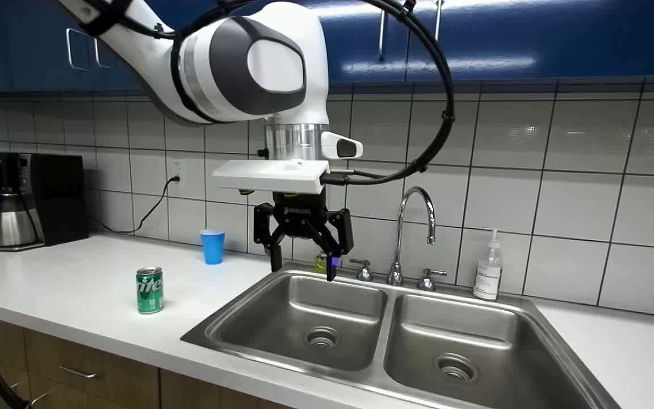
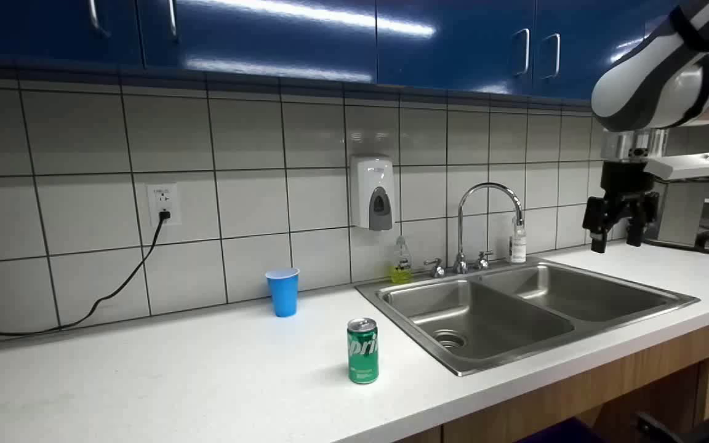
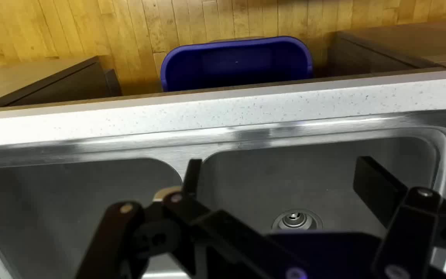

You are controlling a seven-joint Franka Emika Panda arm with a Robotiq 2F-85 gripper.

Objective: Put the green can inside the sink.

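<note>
— Where does the green can (image 2: 363, 351) stand?

— It stands upright on the white countertop (image 2: 207, 381), near the sink (image 1: 377, 366) but outside of it. In both exterior views it is to the left of the sink, and a strip of countertop shows between the can and the metal rim (image 2: 576, 333).

— And the gripper (image 1: 304, 267), in which state is it?

— It hangs above the sink, and its fingertips point downward. The two fingers (image 3: 378, 190) are spread wide from each other, as the wrist view also shows. The gripper and the can are well apart.

— What does the wrist view show below?

— It shows both steel basins (image 3: 52, 193), and a drain (image 3: 295, 219) is seen in the gap between the fingers. Beyond the countertop there are a dark violet-blue bin (image 3: 230, 43) and the wooden floor (image 3: 91, 27).

— Which other things are near?

— A blue cup (image 1: 212, 247) stands upright, closer to the tiled wall (image 1: 571, 207) than the can. The curved faucet (image 1: 398, 244) rises at the back of the sink, and to its right, in an exterior view, there is a pump bottle (image 1: 487, 275).
</note>
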